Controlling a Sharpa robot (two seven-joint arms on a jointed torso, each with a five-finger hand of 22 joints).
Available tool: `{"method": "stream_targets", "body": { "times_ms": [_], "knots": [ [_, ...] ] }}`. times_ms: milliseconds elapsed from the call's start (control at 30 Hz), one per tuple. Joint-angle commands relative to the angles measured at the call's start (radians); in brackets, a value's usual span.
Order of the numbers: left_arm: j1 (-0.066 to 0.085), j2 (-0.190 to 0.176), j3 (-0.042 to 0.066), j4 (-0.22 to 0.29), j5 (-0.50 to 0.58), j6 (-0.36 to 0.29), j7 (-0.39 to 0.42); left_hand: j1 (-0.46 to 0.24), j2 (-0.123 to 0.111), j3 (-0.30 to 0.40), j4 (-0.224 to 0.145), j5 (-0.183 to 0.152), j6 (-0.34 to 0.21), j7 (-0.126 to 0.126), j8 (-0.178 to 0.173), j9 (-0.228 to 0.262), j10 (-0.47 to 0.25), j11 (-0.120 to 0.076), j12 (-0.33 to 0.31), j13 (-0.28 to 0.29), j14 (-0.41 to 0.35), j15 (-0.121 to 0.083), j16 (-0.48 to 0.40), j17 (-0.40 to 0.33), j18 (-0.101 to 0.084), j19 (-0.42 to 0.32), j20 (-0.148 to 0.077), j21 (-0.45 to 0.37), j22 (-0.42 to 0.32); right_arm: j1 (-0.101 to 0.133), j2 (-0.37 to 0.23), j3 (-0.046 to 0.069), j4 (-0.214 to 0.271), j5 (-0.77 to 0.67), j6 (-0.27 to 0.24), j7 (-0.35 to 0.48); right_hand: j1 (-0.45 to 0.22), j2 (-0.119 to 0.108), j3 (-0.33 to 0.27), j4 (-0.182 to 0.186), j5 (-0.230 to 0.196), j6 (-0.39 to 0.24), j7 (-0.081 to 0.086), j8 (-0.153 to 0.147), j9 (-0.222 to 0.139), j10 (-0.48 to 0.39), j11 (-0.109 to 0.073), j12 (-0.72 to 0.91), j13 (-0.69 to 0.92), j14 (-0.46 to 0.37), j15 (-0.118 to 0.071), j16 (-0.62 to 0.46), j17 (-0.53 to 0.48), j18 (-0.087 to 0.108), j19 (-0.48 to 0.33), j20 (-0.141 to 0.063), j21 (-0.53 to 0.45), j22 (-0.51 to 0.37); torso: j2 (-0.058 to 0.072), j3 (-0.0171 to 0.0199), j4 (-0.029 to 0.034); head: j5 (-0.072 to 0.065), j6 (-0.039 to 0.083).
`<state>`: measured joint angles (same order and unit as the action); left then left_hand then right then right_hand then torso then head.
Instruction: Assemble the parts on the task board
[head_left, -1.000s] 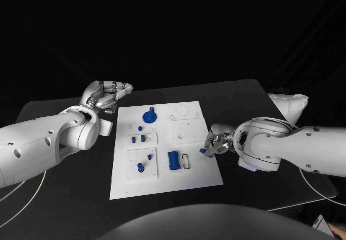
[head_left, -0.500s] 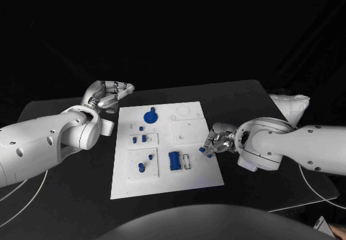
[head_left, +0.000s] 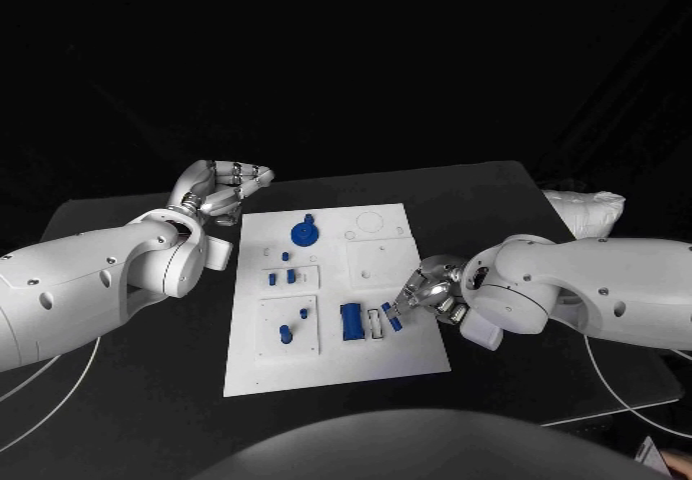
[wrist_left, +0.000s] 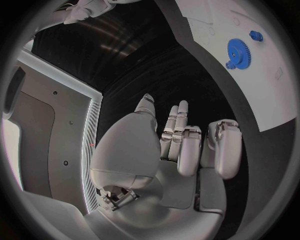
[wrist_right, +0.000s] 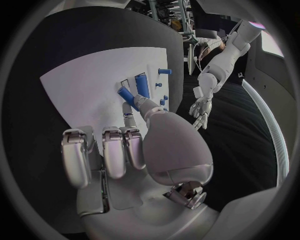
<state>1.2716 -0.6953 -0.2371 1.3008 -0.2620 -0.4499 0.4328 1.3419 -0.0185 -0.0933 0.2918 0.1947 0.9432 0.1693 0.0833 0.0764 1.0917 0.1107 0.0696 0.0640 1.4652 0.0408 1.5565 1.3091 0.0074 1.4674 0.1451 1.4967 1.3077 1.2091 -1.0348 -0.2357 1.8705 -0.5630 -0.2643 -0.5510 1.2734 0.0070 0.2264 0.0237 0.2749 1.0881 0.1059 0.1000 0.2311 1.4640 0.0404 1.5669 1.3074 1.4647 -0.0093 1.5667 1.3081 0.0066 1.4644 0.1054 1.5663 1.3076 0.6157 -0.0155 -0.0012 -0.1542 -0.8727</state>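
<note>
The white task board lies mid-table. On it are a blue gear, several small blue parts and a blue block beside a white slot. My right hand reaches over the board's right edge and pinches a small blue piece just right of that slot. In the right wrist view, the thumb and a finger of the right hand hold the blue piece beside the blue block. My left hand hovers off the board's far left corner, fingers curled, holding nothing. The left wrist view shows the left hand and the gear.
A white crumpled object lies at the table's far right. A thin cable loops over the near right of the table. The black table stretches on either side of the board.
My right hand has moved left over the board, carrying the small blue piece from the right edge to beside the white slot. The left hand has barely moved.
</note>
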Motion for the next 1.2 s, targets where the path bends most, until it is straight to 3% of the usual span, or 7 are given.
{"method": "stream_targets", "body": {
  "times_ms": [33,433,1200],
  "knots": [
    [0.000,0.004,0.001,0.002,-0.003,0.018,0.003,-0.001,0.011,-0.007,0.000,0.007,-0.002,0.000,-0.002,0.001,0.002,0.002,0.002,0.001,0.091,0.004,-0.002,0.226,0.012,0.046,0.005,0.001,0.238,-0.008,0.017,-0.001,-0.021,0.108,0.019,0.002,-0.014,0.000,-0.001,0.008,-0.009,0.007,0.006,-0.004,-0.004,0.107,0.008,0.004,0.263,0.106,-0.002,0.004,0.263,-0.007,0.106,-0.006,0.004,0.263,0.000,0.0002,0.0003,0.000,0.000],
    [0.000,0.005,0.001,0.002,-0.003,0.021,0.001,-0.001,0.012,-0.008,0.000,0.007,-0.002,0.000,-0.002,0.001,0.002,0.002,0.002,0.001,0.091,0.004,-0.002,0.225,0.012,0.046,0.005,0.001,0.238,-0.024,0.057,-0.001,-0.066,0.101,0.007,-0.046,-0.020,-0.001,-0.005,0.012,-0.017,0.011,0.007,-0.007,-0.008,0.107,0.009,0.004,0.263,0.106,-0.001,0.004,0.263,-0.007,0.106,-0.005,0.004,0.263,0.001,0.0003,-0.0003,0.000,0.000],
    [0.000,0.004,0.001,0.003,-0.003,0.022,0.000,-0.001,0.012,-0.008,0.000,0.007,-0.002,0.000,-0.002,0.001,0.003,0.001,0.002,0.001,0.090,0.004,-0.002,0.225,0.012,0.046,0.005,0.001,0.238,-0.033,0.095,-0.001,-0.091,0.070,0.003,-0.068,-0.025,-0.002,-0.008,0.016,-0.026,0.009,0.010,-0.014,-0.014,0.107,0.011,0.004,0.263,0.106,-0.001,0.004,0.263,-0.007,0.106,-0.005,0.004,0.263,0.000,0.0004,-0.0006,0.001,0.000]
  ]
}}
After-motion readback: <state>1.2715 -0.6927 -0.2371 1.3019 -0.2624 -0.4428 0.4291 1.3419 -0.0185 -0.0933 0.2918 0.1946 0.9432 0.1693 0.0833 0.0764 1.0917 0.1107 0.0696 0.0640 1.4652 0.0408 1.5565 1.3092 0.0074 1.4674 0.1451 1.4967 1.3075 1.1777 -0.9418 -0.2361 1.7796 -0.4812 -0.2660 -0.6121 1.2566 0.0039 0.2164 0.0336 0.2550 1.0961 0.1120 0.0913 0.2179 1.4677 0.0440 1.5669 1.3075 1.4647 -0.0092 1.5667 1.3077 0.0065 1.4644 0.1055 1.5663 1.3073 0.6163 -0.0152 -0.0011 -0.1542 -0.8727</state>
